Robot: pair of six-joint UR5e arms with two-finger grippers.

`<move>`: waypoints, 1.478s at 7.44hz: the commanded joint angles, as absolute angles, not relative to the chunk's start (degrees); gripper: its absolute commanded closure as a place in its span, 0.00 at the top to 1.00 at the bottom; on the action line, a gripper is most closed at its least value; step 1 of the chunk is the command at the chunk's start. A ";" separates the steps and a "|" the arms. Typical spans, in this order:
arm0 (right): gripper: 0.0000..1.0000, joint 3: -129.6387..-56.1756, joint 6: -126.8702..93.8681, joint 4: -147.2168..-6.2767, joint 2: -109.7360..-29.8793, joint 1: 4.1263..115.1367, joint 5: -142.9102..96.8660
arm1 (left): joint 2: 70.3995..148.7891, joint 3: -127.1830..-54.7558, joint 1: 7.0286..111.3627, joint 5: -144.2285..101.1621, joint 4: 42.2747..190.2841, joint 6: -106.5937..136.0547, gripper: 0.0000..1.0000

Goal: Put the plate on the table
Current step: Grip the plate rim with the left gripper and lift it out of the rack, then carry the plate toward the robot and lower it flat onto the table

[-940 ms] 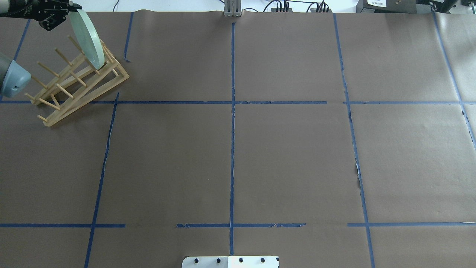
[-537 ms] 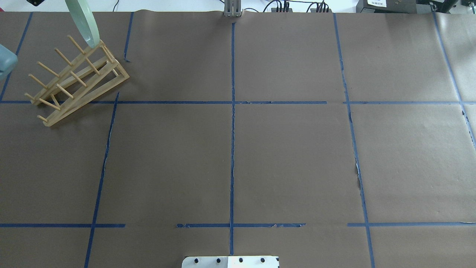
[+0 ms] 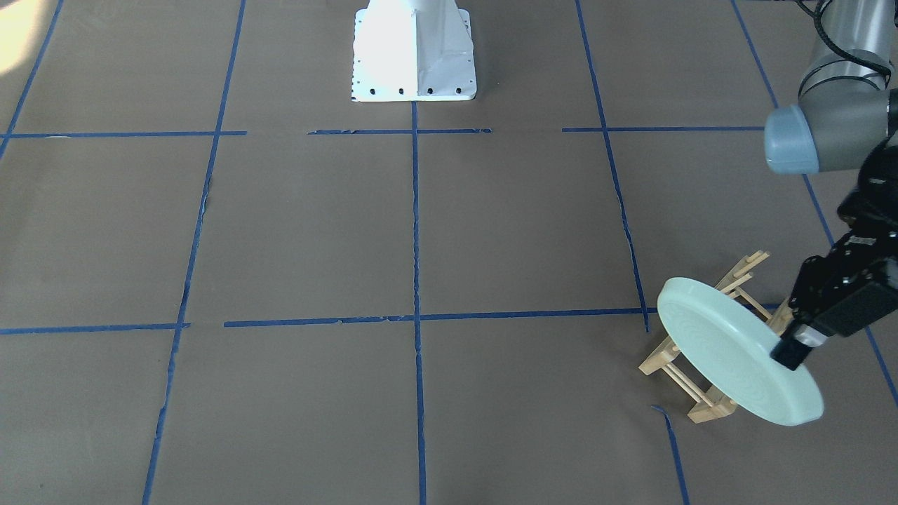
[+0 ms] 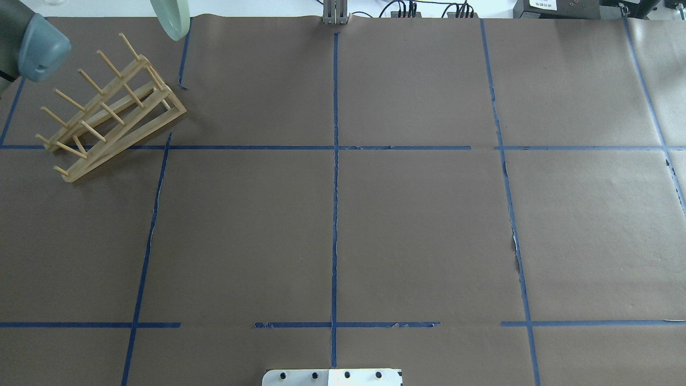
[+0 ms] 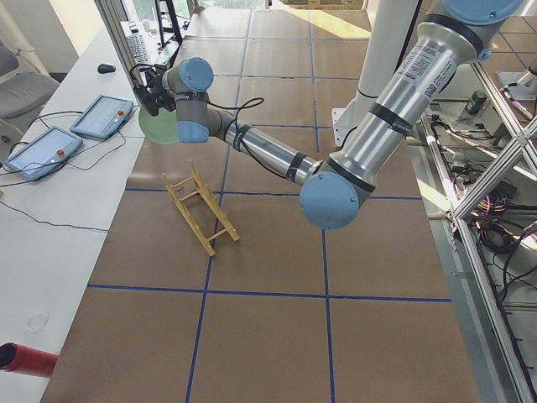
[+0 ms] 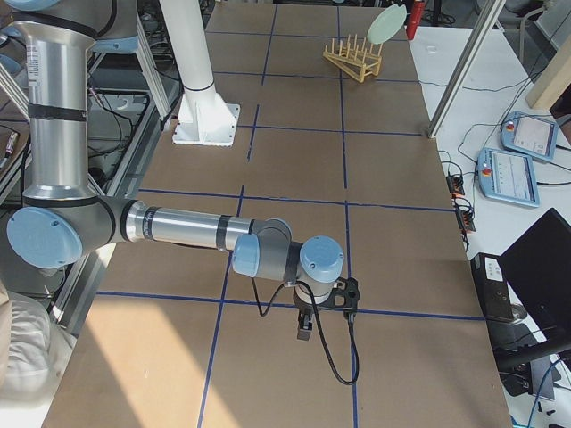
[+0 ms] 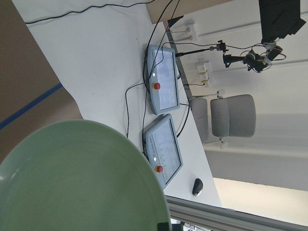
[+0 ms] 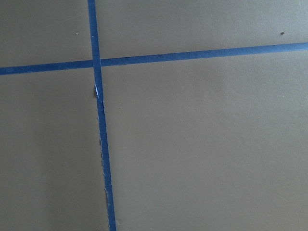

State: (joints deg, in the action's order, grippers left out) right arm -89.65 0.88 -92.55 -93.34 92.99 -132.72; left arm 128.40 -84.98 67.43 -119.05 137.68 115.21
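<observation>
My left gripper (image 3: 791, 355) is shut on the rim of the pale mint-green plate (image 3: 729, 354) and holds it tilted in the air, above the far end of the light wooden peg rack (image 3: 707, 408). In the overhead view only the plate's lower edge (image 4: 171, 20) shows at the top border, clear of the rack (image 4: 107, 112). The left wrist view shows the plate's face (image 7: 82, 178). The brown-paper table (image 4: 418, 225) lies below. My right gripper (image 6: 305, 326) hangs low over the table at the other end; I cannot tell whether it is open or shut.
The white robot base (image 3: 414, 49) stands at the table's near edge. Two teach pendants (image 5: 101, 113) lie on a white bench beyond the far edge, near the plate. My left arm's wrist (image 4: 40, 32) hangs over the far left corner.
The plate has risen up out of the rack's pegs and moved right and toward the far edge in the overhead view. The rack stayed in place.
</observation>
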 commanded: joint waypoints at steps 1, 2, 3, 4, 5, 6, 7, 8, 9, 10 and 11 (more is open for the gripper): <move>1.00 -89.65 0.88 -92.55 -93.34 92.99 -132.71 | 133.31 -90.76 61.29 -118.48 111.30 98.43 0.00; 1.00 -89.65 0.88 -92.55 -93.34 92.99 -132.71 | 136.29 -91.14 57.43 -116.13 100.31 93.39 0.00; 1.00 -89.65 0.88 -92.55 -93.34 92.99 -132.71 | 138.75 -90.79 50.17 -107.75 89.84 90.29 0.00; 1.00 -89.65 0.88 -92.55 -93.34 92.99 -132.71 | 140.78 -89.49 42.27 -99.84 79.82 88.44 0.00; 1.00 -89.65 0.88 -92.55 -93.34 92.99 -132.71 | 141.67 -87.04 37.40 -95.93 73.45 88.33 0.00; 1.00 -89.65 0.88 -92.55 -93.34 92.99 -132.71 | 141.68 -83.79 32.48 -94.50 71.30 88.33 0.00; 1.00 -89.65 0.88 -92.55 -93.34 92.99 -132.71 | 141.42 -81.67 29.82 -94.22 71.45 88.33 0.00; 1.00 -89.65 0.88 -92.55 -93.34 92.99 -132.71 | 140.98 -81.30 27.71 -94.22 71.46 88.33 0.00; 1.00 -89.65 0.88 -92.55 -93.34 92.99 -132.71 | 140.37 -81.30 26.55 -94.22 71.63 88.42 0.00; 1.00 -89.65 0.88 -92.55 -93.34 92.99 -132.71 | 140.27 -81.30 26.54 -94.22 71.63 88.33 0.00; 1.00 -89.65 0.88 -92.55 -93.34 92.99 -132.71 | 140.19 -81.30 26.54 -94.22 71.72 88.33 0.03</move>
State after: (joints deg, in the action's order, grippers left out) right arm -89.65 0.88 -92.55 -93.34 92.99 -132.72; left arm 140.38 -81.36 26.85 -94.24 71.65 88.35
